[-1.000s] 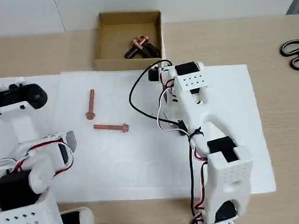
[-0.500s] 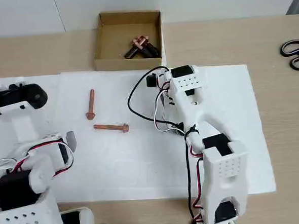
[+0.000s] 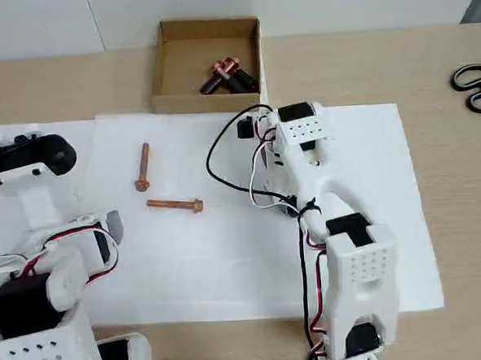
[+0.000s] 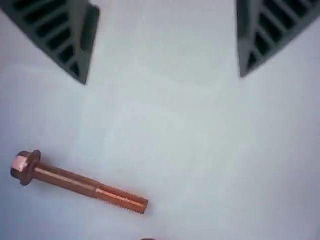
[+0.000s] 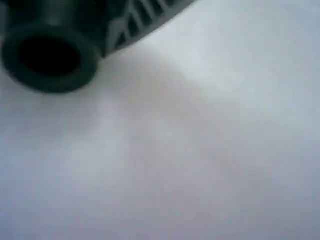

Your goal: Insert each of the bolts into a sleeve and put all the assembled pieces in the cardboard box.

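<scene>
Near the left gripper (image 4: 162, 77), jaws apart, 1 bolt (image 4: 80, 182) lies flat

place: small robotics lab bench, looks like
clues: 2 white arms (image 3: 356, 263) trailing loose wires (image 3: 210, 159), wooden table (image 3: 429, 54), scissors (image 3: 473, 87)

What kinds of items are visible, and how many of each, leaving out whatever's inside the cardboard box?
Loose bolts: 2
Black sleeve: 1
Cardboard box: 1
Scissors: 1
Total: 5
</scene>
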### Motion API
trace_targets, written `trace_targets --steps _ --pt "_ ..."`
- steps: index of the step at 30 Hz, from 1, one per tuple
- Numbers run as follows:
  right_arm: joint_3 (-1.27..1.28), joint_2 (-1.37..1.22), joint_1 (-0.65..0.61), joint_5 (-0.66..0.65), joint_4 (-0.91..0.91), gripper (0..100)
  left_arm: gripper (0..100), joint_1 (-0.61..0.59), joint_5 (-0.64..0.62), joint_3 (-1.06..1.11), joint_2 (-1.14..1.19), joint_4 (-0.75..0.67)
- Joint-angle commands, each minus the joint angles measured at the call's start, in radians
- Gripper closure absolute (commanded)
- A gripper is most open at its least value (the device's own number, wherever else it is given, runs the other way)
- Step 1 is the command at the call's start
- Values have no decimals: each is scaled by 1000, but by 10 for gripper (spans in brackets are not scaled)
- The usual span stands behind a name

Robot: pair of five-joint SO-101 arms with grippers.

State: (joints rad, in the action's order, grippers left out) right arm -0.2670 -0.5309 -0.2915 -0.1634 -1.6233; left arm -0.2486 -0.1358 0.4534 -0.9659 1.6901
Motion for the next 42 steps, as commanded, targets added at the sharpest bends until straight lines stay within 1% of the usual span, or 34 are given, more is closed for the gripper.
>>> trace_targets --steps 1,4,7,9,13,18,20,21,24,26,28,30,35,42 --pt "-97 125 -16 -11 -50 995 815 -2 3 -10 6 -9" --pt "-98 217 -16 -14 -50 995 814 5 8 -10 11 -9" --pt "-97 289 -10 -15 -50 995 814 5 84 -10 26 -11" --pt "-97 320 4 -15 -50 995 814 5 123 -27 75 -9" --pt "-97 358 48 -17 -51 995 815 5 203 -130 245 -11" --pt "-95 364 93 -15 -58 995 815 23 331 -315 551 -17" --pt "-94 364 94 -15 -59 995 815 54 422 -364 666 -15" --pt "-94 364 93 -15 -59 995 815 77 488 -378 718 -15" --pt "-94 363 91 -15 -59 995 815 166 730 -387 845 -17" --pt "-91 361 91 -15 -59 995 815 221 864 -387 907 -17" --pt "-68 366 91 -15 -58 995 815 262 962 -389 962 -17" --pt "-43 366 91 -15 -56 995 815 292 1037 -389 1010 -46" --pt "-15 366 93 -15 -54 995 815 305 1119 -389 1102 -173" --pt "-15 366 94 -15 -53 995 815 321 1135 -389 1160 -296"
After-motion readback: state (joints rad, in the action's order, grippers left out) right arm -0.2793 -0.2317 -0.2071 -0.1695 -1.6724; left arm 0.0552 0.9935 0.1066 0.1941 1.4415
